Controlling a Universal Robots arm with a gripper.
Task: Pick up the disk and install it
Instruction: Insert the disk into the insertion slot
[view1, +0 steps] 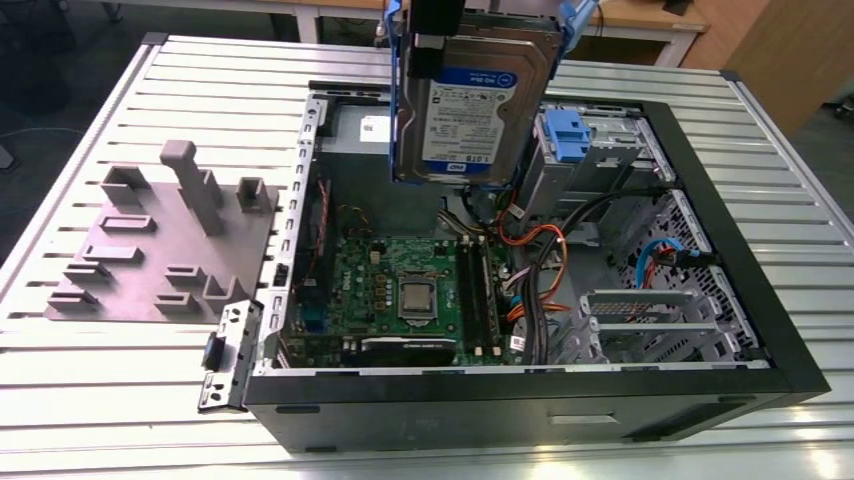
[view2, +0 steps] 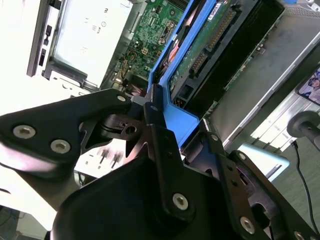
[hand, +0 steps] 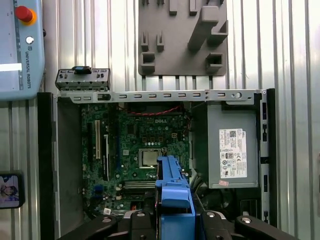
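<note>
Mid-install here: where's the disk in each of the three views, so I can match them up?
Exterior view: the disk hangs upright over the open case, label toward the camera.
Second wrist view: the disk's blue frame and green underside, clamped in the gripper.
First wrist view: the disk's blue frame, edge-on over the motherboard.
Shared landmark: the green motherboard.

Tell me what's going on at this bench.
The gripper is shut on the disk, clamping its blue frame, and holds it upright above the open computer case. The disk is not yet installed. The motherboard lies exposed below.
</note>
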